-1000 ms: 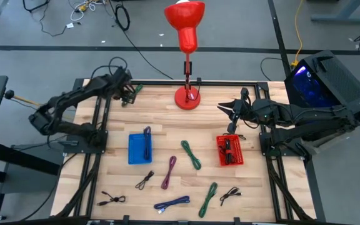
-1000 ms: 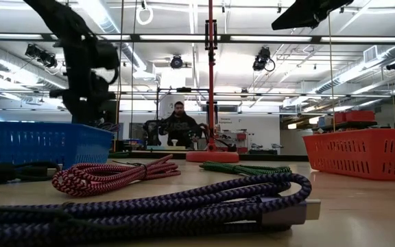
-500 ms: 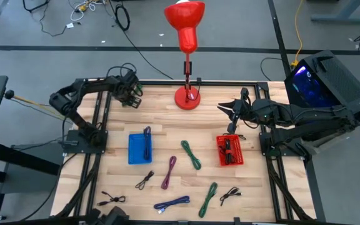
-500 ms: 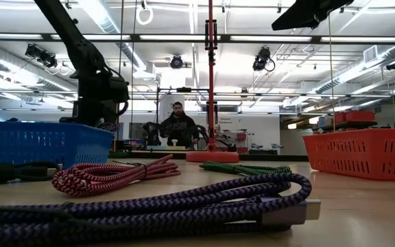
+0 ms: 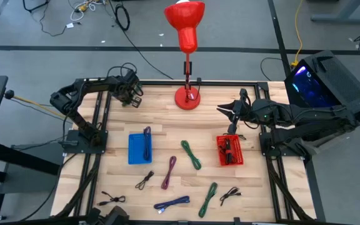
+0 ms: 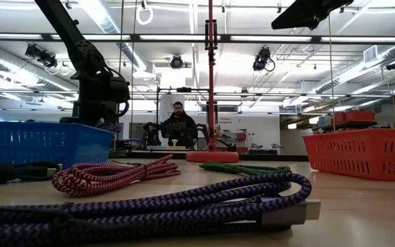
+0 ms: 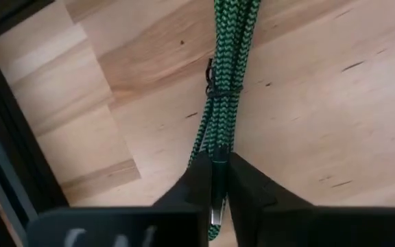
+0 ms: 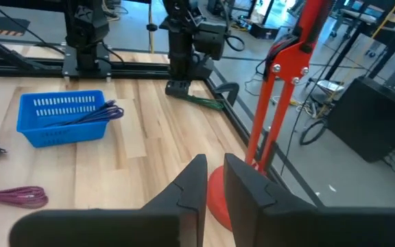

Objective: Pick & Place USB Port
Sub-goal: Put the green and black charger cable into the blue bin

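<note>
Since a second ago, the left arm has lowered the left gripper [image 5: 130, 97] at the far left corner, where its fingers [image 7: 197, 180] have closed. They now pinch the green cable [image 7: 226, 75] at its plug end, with the plug showing in the narrow gap between them and the rest of the bundle running straight ahead over the wood.

The blue bin [image 5: 140, 148] lies well back from this gripper, toward the front, with a dark cable already in it. The red bin [image 5: 229, 150] sits across the table under the right arm's reach.

The right gripper [image 8: 214, 180] hangs above the table near the red lamp [image 5: 187, 97], fingers nearly together and holding nothing.

The grasp looks just made, so the step in hand is the lift. It is best done slowly and straight up, because the hold sits at the very end and the tied bundle will hang and swing. The bundle should clear the table frame beside it before travelling to a bin.
</note>
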